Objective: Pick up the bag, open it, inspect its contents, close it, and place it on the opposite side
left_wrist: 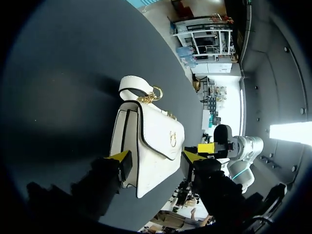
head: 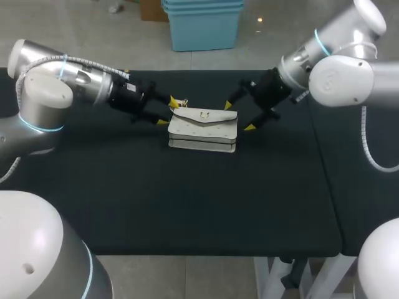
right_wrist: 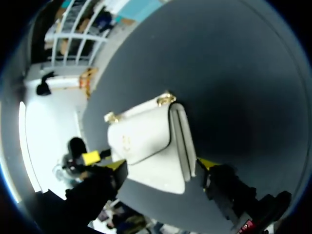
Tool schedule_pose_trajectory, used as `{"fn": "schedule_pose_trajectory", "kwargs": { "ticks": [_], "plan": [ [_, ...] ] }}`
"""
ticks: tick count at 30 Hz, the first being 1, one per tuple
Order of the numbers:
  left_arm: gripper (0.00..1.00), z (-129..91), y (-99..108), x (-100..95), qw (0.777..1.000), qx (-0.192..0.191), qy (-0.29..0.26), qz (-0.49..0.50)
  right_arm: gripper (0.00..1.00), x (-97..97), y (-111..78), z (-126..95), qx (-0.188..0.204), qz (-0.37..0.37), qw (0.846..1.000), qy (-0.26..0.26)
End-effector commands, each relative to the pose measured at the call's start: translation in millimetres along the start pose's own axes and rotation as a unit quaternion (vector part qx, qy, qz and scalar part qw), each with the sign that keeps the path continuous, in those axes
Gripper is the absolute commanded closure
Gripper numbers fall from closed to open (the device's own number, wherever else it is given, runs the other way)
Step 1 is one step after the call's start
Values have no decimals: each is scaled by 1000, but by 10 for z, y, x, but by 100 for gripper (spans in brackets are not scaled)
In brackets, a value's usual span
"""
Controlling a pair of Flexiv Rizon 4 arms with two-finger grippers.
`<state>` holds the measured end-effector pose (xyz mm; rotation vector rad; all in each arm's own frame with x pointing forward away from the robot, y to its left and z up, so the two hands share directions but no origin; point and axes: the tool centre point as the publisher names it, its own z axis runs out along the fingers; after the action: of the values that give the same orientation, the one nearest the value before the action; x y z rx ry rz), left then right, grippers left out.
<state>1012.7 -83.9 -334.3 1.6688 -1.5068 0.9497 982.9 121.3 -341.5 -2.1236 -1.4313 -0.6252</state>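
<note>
Near the far edge of the worktop [head: 187, 205], the closed white handbag [head: 202, 128] is straddled at each end by the left claw [head: 168, 111] and right claw [head: 239, 116], both released, seemingly readied for lifting.

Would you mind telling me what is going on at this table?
A white handbag sits on the black table with its flap shut. The left gripper and the right gripper, both open, straddle its opposite ends. The bag has not yet been lifted or opened.

Bag [head: 202, 129] white, black edge piping, gold clasp [left_wrist: 172, 139]; table [head: 187, 199] black; left gripper [head: 168, 111], right gripper [head: 239, 116] tips yellow.
</note>
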Motion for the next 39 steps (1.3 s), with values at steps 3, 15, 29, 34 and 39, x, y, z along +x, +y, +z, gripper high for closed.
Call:
{"fn": "schedule_pose_trajectory", "kwargs": {
  "ticks": [3,15,29,34,39],
  "plan": [
    [33,114,-66,-56,999,-36,10,2,32,-29,111,134,20,3,1000,22],
    [51,227,-95,-23,998,-55,22,7,37,-24,193,257,35,8,998,53],
    [100,285,-171,-153,998,-65,14,-6,100,-52,152,419,56,7,996,67],
    [100,281,-173,-193,998,-65,14,-9,100,-85,158,434,57,8,996,71],
    [93,240,-151,-167,998,-67,17,6,61,-70,143,392,52,2,996,78]
  ]
}}
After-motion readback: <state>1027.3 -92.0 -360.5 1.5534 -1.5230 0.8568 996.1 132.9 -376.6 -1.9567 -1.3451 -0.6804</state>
